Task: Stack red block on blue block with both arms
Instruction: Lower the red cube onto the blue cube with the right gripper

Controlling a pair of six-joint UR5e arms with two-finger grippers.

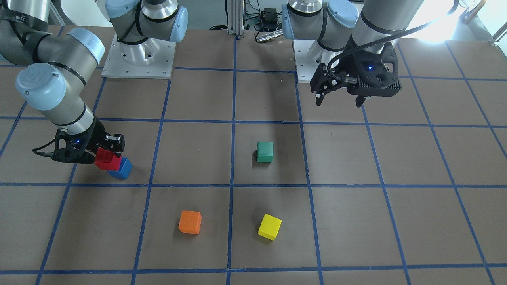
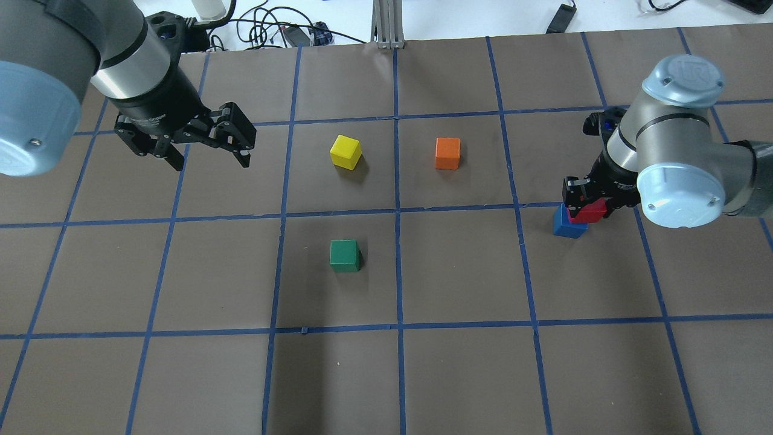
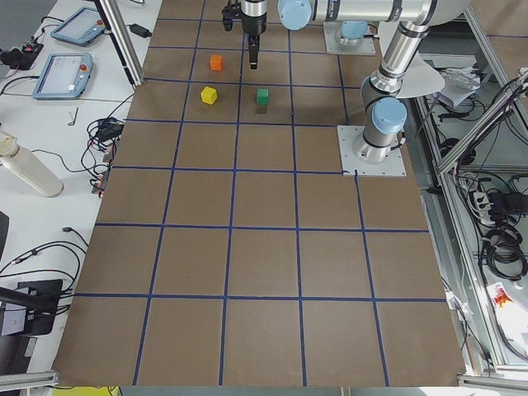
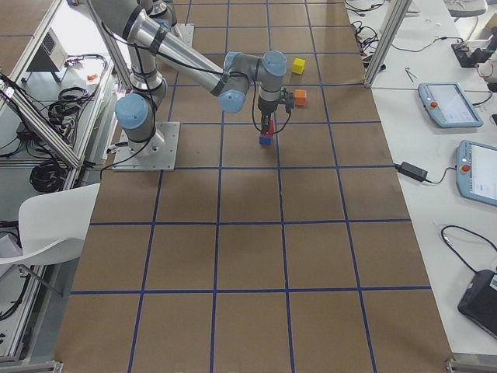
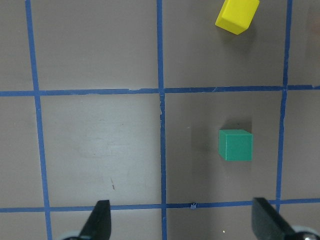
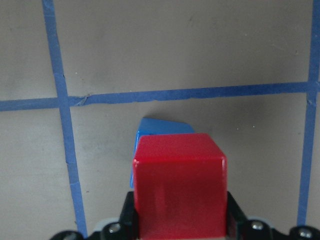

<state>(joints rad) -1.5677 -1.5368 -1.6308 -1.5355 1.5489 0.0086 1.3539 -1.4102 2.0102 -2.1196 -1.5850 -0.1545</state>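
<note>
My right gripper (image 2: 584, 202) is shut on the red block (image 2: 589, 212) and holds it just over the blue block (image 2: 567, 225), offset a little to one side. In the front view the red block (image 1: 107, 159) overlaps the blue block (image 1: 121, 169) under the right gripper (image 1: 103, 152). The right wrist view shows the red block (image 6: 179, 187) between the fingers with the blue block (image 6: 162, 129) partly hidden behind it. My left gripper (image 2: 211, 154) is open and empty, high above the table; it also shows in the front view (image 1: 340, 101).
A green block (image 2: 345, 255), a yellow block (image 2: 345, 151) and an orange block (image 2: 447, 153) lie apart in the middle of the brown gridded table (image 2: 459, 362). The left wrist view shows the green block (image 5: 235, 145) and the yellow block (image 5: 237, 15) below.
</note>
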